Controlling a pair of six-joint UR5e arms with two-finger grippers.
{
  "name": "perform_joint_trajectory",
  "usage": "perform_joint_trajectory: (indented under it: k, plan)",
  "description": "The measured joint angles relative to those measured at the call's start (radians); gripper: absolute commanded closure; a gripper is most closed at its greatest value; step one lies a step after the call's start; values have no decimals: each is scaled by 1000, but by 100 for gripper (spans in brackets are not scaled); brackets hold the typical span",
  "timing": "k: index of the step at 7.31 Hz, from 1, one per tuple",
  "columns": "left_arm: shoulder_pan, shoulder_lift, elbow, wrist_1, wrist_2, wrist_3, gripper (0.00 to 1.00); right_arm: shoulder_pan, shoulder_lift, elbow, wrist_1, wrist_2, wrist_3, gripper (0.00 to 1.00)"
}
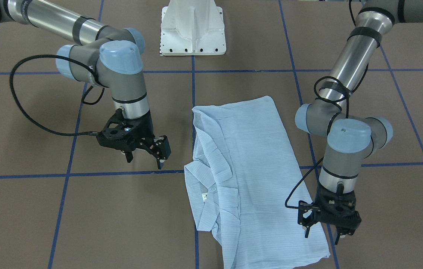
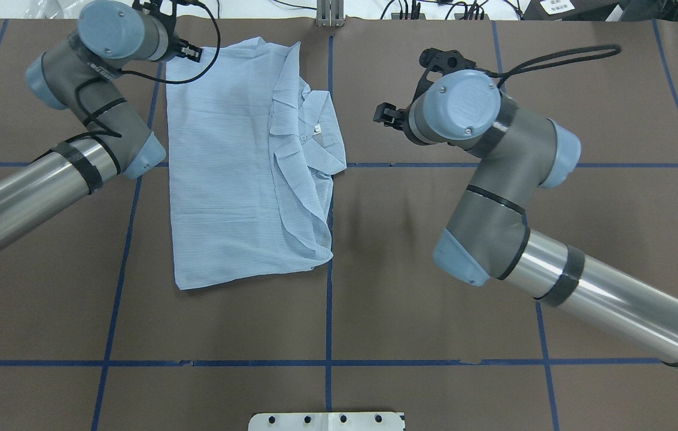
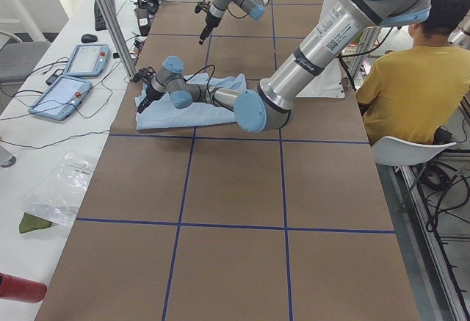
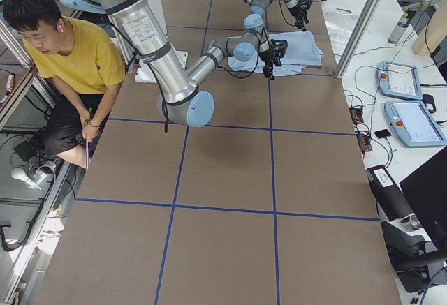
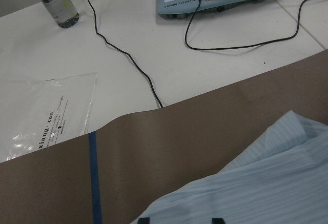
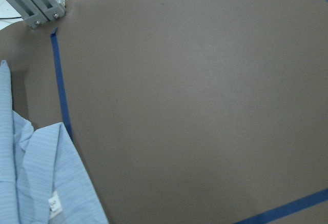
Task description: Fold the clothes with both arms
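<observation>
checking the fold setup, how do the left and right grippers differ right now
The left gripper hangs over a corner of the shirt; the right gripper hangs over bare table beside the collar. The left gripper points well off straight down; the right gripper tilts toward the shirt. Both are open and hold nothing.

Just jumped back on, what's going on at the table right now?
Both arms are working on the pale blue shirt, which lies partly folded on the table. The left gripper is open over the shirt's corner farthest from the robot. The right gripper is open over bare table beside the shirt. Neither holds cloth.
</observation>
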Motion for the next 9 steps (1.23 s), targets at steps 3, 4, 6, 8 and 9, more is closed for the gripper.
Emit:
perform_joint_trajectory:
  k: [3, 4, 6, 8, 9]
  plan:
    - [12, 64, -69, -36, -11, -19, 0, -84, 161, -182, -48, -11, 257, 26]
    - [23, 69, -71, -42, -10, -36, 0, -108, 175, -212, -53, -30, 289, 31]
    - [33, 75, -74, -46, -10, -52, 0, -138, 181, -239, -53, -75, 303, 36]
    - [36, 89, -86, -46, -10, -55, 0, -146, 181, -252, -51, -111, 295, 46]
    - [38, 97, -97, -46, -10, -55, 0, -146, 182, -255, -46, -126, 295, 48]
